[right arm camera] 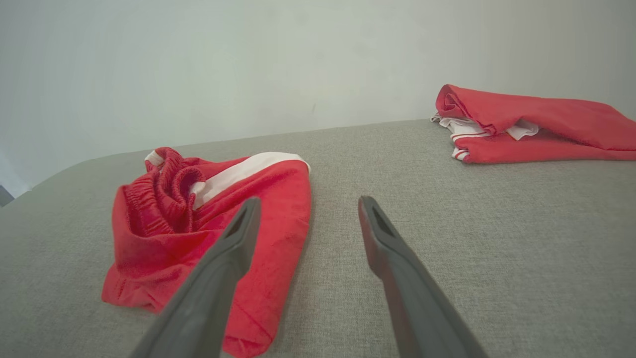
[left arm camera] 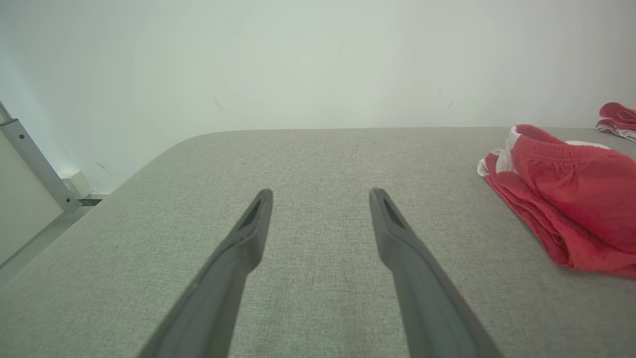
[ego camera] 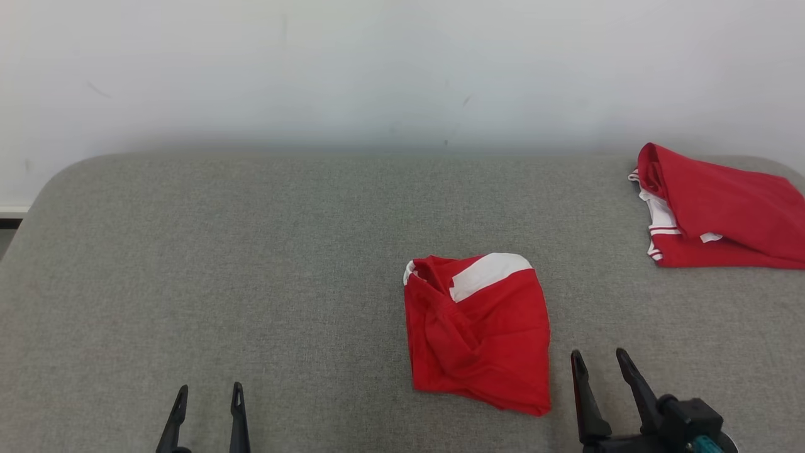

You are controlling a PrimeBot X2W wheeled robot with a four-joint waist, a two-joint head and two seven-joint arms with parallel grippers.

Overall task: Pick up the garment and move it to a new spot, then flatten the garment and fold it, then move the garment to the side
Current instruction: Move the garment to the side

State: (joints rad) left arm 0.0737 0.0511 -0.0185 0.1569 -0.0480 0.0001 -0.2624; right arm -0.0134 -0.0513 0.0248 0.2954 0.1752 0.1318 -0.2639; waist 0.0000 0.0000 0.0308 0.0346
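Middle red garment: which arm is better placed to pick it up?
Right, most likely. The right tool, open, sits just beside the middle red garment; the left tool, also open, is farther off.

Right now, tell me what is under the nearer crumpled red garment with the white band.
The nearer crumpled red garment with the white band lies on the grey fabric-covered surface. Its folds hide the patch beneath; anything tucked there cannot be seen.
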